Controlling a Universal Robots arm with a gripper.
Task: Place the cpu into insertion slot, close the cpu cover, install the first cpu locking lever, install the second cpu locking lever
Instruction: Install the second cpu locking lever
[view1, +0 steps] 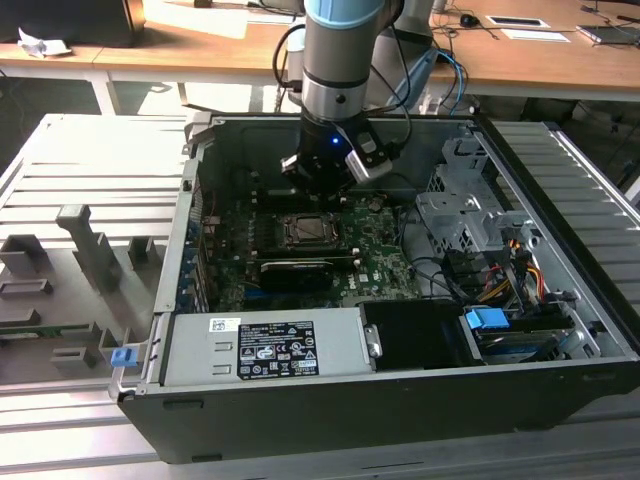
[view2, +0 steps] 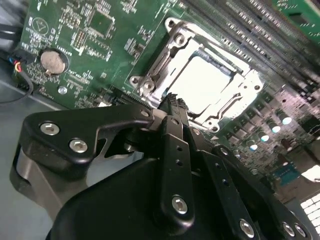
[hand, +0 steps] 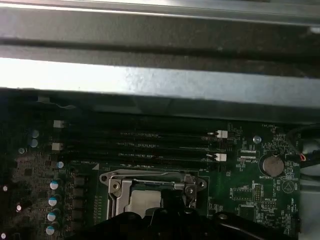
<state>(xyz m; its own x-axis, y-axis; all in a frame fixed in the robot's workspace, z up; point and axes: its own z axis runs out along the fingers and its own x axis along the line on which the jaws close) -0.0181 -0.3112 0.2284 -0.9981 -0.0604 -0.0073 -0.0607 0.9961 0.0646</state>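
Note:
In the exterior view my gripper (view1: 318, 190) hangs inside the open computer case, just behind the insertion slot (view1: 307, 232) on the green board. The second wrist view shows its black fingers (view2: 172, 107) pressed together with nothing between them. The gripper (view2: 172, 102) has its tip at the edge of the socket. The cpu cover (view2: 176, 42) lies flat over the slot as a silvery frame, and the pale cpu (view2: 205, 85) shows through its cut-out. Thin metal levers run along the frame's sides; I cannot tell whether they are latched. The first wrist view has the cover (hand: 150, 179) and cpu (hand: 142, 200) too.
A labelled grey power supply (view1: 265, 345) fills the case front. A drive cage (view1: 460, 215) and cables with a blue connector (view1: 487, 322) sit on the exterior view's right. Long black memory slots (hand: 140, 145) and a coin battery (hand: 273, 164) flank the socket. Grey fixtures (view1: 90, 245) stand outside the case.

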